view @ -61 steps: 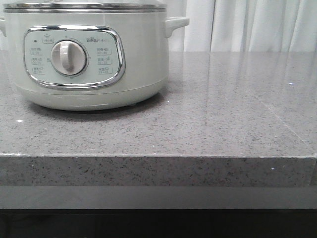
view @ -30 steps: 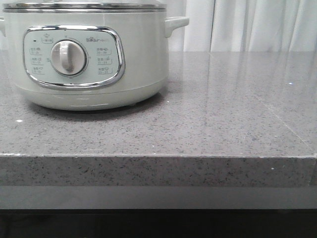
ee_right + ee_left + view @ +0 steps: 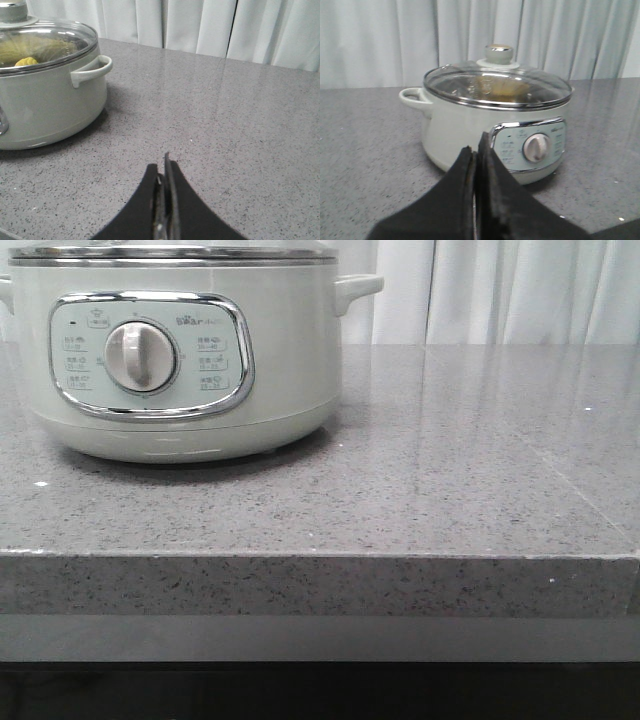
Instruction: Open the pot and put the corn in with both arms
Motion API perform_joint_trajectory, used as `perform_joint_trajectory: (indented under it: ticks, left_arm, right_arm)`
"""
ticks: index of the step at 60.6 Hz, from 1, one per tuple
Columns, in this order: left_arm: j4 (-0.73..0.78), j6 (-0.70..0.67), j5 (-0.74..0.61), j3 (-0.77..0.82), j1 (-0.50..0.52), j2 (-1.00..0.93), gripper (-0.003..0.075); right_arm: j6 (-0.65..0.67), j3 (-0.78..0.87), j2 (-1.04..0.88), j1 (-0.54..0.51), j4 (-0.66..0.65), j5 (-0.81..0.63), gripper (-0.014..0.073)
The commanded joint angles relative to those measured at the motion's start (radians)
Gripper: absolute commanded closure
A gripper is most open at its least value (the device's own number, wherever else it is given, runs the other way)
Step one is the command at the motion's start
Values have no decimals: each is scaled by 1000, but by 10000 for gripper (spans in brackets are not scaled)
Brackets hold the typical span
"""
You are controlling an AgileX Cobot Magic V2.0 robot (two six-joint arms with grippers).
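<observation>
The pot (image 3: 497, 127) has barely shifted since a second ago; lid on, corn (image 3: 26, 61) inside. Both my jaws are closed and empty, at six o'clock over the tabletop (image 3: 450, 470).

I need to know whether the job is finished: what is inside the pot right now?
Through the glass lid of the pot, a yellow piece of corn shows in the right wrist view. The lid is on. Glare and blur hide the remaining contents and the pot's floor.
</observation>
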Motion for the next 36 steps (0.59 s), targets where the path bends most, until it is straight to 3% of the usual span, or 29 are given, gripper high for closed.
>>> perform_joint_trajectory:
  ticks: [1,17,28,36]
  left_arm:
    - [-4,-2,-107,25,66,-20,738]
    - [-6,-2,-229,200,211,-35,738]
    - [-11,-2,-306,306,232,-35,738]
    - [-15,-2,-254,303,237,-35,738]
  right_arm:
    - [-9,-28,2,-4,-3,-85,661]
    - [-9,-28,2,-4,-3,-84,661]
    - [-9,-28,2,-4,-3,-84,661]
    - [-9,-28,2,-4,-3,-84,661]
